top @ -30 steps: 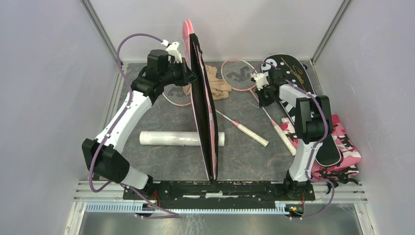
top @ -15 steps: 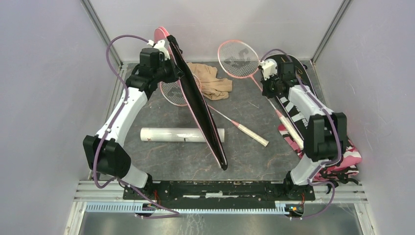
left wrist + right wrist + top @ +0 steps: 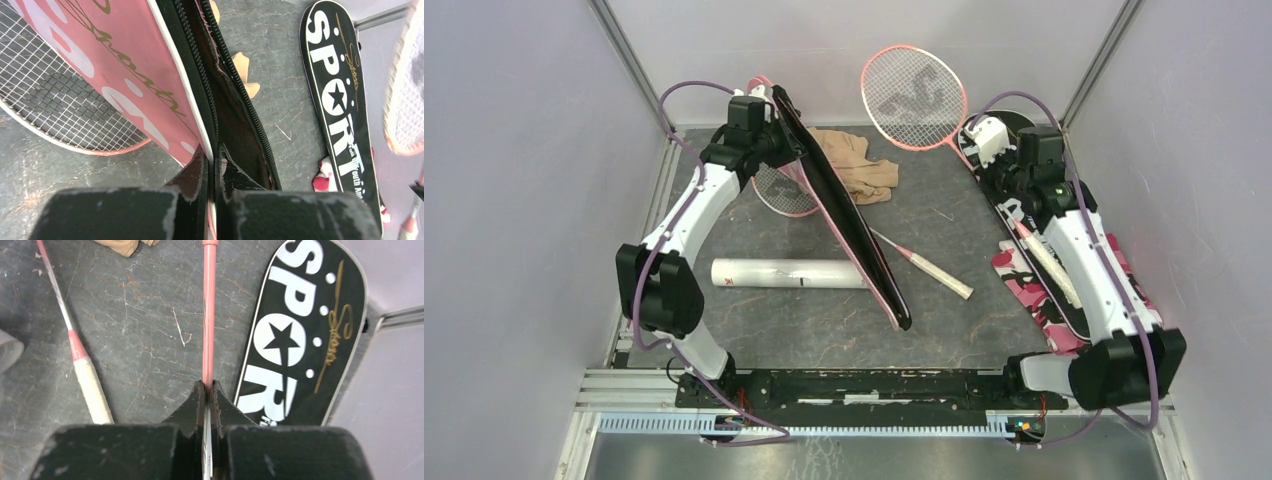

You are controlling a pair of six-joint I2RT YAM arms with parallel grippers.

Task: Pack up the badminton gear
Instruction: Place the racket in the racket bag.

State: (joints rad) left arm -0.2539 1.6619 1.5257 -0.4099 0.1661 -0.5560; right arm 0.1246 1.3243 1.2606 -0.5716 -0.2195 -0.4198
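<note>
Pink-faced cover (image 3: 844,215) with a black lining, printed "SPORT", hangs tilted from the left gripper (image 3: 212,160). The jaws are pinched nearly together on its zipped edge near the wide end. The cover slants from the far left corner down toward the middle of the tabletop (image 3: 824,330). Its narrow tip crosses in front of the right end of the tube (image 3: 789,273); whether the tip touches the tabletop cannot be told.

The right gripper (image 3: 206,390) is closed tight on the pink shaft of a racket (image 3: 914,97). The racket's head is lifted clear of the tabletop, up against the back wall. Just right of that shaft a black cover (image 3: 295,340) lies flat along the right side, partly beneath the right arm. Its near end rests on a pink camouflage cloth (image 3: 1022,285).

A second racket (image 3: 919,263) lies flat on the tabletop. Its head is under the raised cover at far left and its white grip points toward the right. A tan cloth (image 3: 859,175) lies crumpled at the back, between the two racket heads. The tube lies on its side in front of the left arm.
</note>
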